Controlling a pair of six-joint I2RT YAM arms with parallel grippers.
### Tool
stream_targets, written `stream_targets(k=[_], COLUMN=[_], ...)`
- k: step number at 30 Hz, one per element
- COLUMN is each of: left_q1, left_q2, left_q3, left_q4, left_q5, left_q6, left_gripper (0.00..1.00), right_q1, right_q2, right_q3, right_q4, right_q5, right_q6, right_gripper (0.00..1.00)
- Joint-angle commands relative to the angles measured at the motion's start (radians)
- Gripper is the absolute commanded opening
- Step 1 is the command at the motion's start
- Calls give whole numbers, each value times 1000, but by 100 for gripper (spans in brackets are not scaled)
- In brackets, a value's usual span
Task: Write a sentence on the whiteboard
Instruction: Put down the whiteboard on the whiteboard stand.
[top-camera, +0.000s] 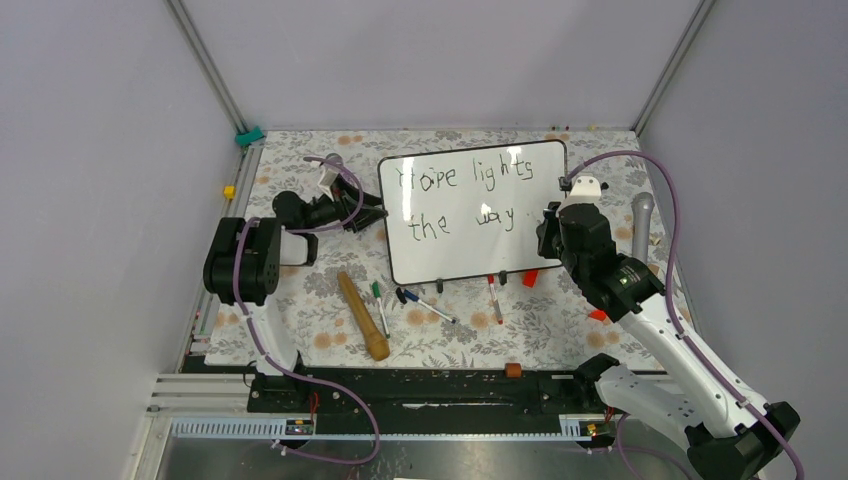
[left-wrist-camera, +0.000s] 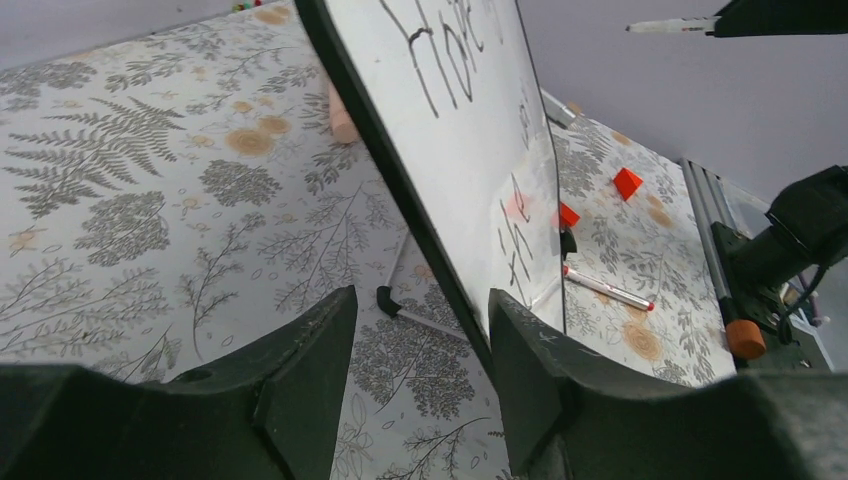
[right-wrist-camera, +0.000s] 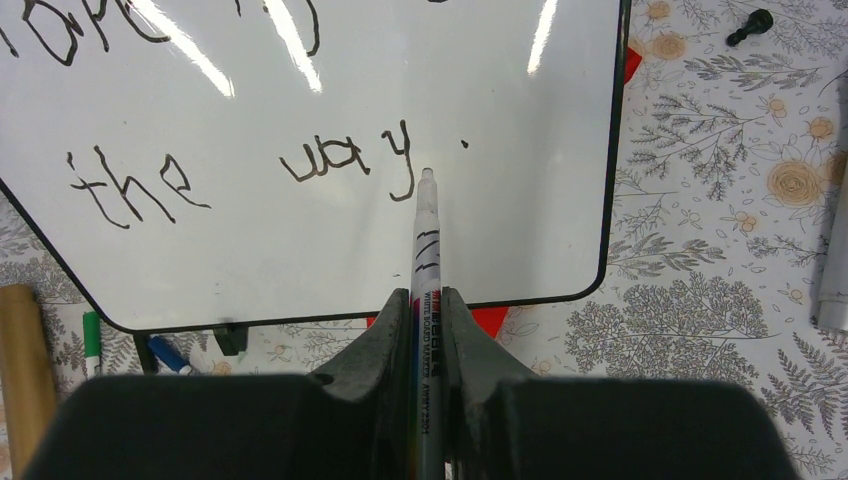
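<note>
Near the middle of the top view, the whiteboard (top-camera: 470, 250) rests on a floral mat (top-camera: 300, 300), its long sides running left to right and its two black feet at the lower edge. The sentence (top-camera: 433, 179) stands on it in two lines of dark ink: "Hope lights" above, "the way" below.

At the board's left edge sits the left gripper (top-camera: 372, 212). Its wrist view shows the fingers (left-wrist-camera: 320, 350) spread apart with the board's black frame running between them, closer to the right-hand finger. A clear gap shows on the other side, and I cannot tell whether either finger touches the frame.

At the board's right edge, the right gripper (top-camera: 548, 228) is clamped on a marker (right-wrist-camera: 425, 260), which points up the frame in the right wrist view. Its tip lies just right of the "y" of "way", near a small ink dot. In the upper right of the left wrist view, the tip stands clear of the board's surface.

Below the board in the top view lie a wooden stick (top-camera: 362, 316), a green-capped pen (top-camera: 380, 305), a blue-capped pen (top-camera: 425, 304) and a red pen (top-camera: 494, 298). A red block (top-camera: 530, 278) sits by the board's lower right corner.
</note>
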Motion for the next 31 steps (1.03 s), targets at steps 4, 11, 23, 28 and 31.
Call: stream_targets(k=[4,11,23,28,31], left_q1=[19,18,76,77,79], left_q2=[-58,-115,-266,-427,-526], left_q3=[-44,-112,-113,-183,-270], left_q4=[67,70,70,67,61], left_q5=[-107,-145,-142,-138,-184], left_q6=[35,108,-216,-280,-293], left_gripper=[58,68,99,99,99], right_q1=[-4,-5,-4,-4,-5], right_q2=[-5,4,0,-13,-14], right_q3=[2,5,16,23,36], right_q4=[1,1,-6,-21,-38], right_q5=[-21,-24,-34,-67,-96], right_q6=[4,-2,-4,1,3], right_gripper=[0,0,0,0,0])
